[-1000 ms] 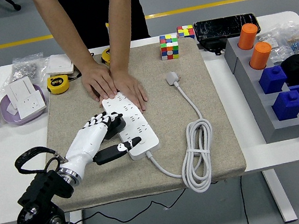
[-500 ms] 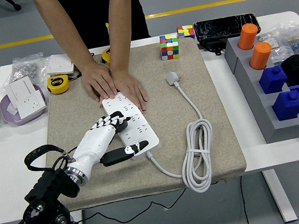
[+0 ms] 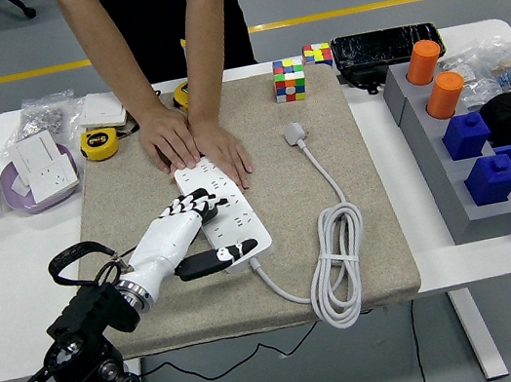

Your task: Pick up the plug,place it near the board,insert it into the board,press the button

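I am resting my left hand [image 3: 187,233], fingers curled around the black plug, on the near end of the power strip [image 3: 224,206], whose far end a person's hands [image 3: 196,144] are pinning, presumably so it cannot slide under my press.

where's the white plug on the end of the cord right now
In the head view the white plug lies loose on the beige mat, right of the power strip and the person's hands, just below the Rubik's cube.
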`<state>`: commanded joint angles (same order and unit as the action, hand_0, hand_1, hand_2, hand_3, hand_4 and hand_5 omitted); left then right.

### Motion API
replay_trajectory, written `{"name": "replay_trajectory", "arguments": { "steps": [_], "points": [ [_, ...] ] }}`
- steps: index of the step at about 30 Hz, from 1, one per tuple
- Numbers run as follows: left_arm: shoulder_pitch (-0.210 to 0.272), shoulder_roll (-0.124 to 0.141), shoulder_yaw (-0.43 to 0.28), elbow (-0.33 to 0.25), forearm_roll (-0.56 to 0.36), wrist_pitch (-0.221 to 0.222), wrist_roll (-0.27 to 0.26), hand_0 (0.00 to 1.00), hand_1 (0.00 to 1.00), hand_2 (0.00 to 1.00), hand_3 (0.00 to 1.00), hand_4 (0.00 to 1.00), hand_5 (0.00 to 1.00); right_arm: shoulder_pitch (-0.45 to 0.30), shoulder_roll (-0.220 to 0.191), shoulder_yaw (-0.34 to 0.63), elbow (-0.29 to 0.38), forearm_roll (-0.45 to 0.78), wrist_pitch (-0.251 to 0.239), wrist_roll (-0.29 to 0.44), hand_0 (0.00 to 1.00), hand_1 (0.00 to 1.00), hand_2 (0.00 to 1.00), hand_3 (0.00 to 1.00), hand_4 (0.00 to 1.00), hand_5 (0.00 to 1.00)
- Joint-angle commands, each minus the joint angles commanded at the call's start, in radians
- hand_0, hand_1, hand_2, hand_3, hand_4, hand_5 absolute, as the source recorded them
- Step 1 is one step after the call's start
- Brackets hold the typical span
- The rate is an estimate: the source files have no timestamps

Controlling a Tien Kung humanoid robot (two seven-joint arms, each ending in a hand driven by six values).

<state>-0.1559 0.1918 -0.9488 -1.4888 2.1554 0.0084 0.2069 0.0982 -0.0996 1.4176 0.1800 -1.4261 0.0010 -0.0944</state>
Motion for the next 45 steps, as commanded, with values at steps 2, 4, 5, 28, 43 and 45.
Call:
{"name": "replay_trajectory", "arguments": {
  "steps": [2, 4, 5, 28, 43, 45],
  "points": [
    [0.003, 0.001, -0.002, -0.009, 0.002, 0.001, -0.001, 0.998, 0.998, 0.926, 0.899, 0.998, 0.998, 0.000, 0.000, -0.002, 0.000, 0.001, 0.000, 0.000, 0.868, 0.724, 0.716, 0.709, 0.998, 0.669],
    [0.006, 0.002, -0.003, -0.025, 0.003, 0.004, -0.003, 0.998, 0.998, 0.926, 0.899, 0.998, 0.998, -0.001, 0.000, -0.004, 0.000, 0.003, 0.000, 0.001, 0.868, 0.724, 0.716, 0.709, 0.998, 0.669],
    [0.007, 0.003, -0.005, -0.037, 0.004, 0.007, -0.005, 0.998, 0.998, 0.926, 0.899, 0.998, 0.998, -0.001, 0.000, -0.004, 0.000, 0.002, 0.000, 0.000, 0.868, 0.724, 0.716, 0.709, 0.998, 0.669],
    [-0.009, 0.039, 0.048, -0.290, -0.069, -0.275, 0.144, 0.212, 0.106, 0.204, 0.781, 0.640, 0.177, -0.003, 0.000, -0.006, 0.000, 0.004, -0.001, -0.002, 0.868, 0.723, 0.713, 0.707, 0.998, 0.670],
    [-0.022, 0.029, 0.050, -0.211, 0.020, -0.310, 0.190, 0.166, 0.059, 0.168, 0.845, 0.503, 0.002, -0.003, 0.001, 0.000, 0.000, 0.001, 0.000, -0.002, 0.868, 0.722, 0.713, 0.707, 0.998, 0.670],
    [-0.022, 0.029, 0.050, -0.208, 0.026, -0.310, 0.191, 0.167, 0.056, 0.167, 0.847, 0.500, 0.002, -0.002, 0.001, -0.003, 0.000, 0.004, 0.000, -0.001, 0.867, 0.722, 0.712, 0.706, 0.998, 0.669]
  ]
}}
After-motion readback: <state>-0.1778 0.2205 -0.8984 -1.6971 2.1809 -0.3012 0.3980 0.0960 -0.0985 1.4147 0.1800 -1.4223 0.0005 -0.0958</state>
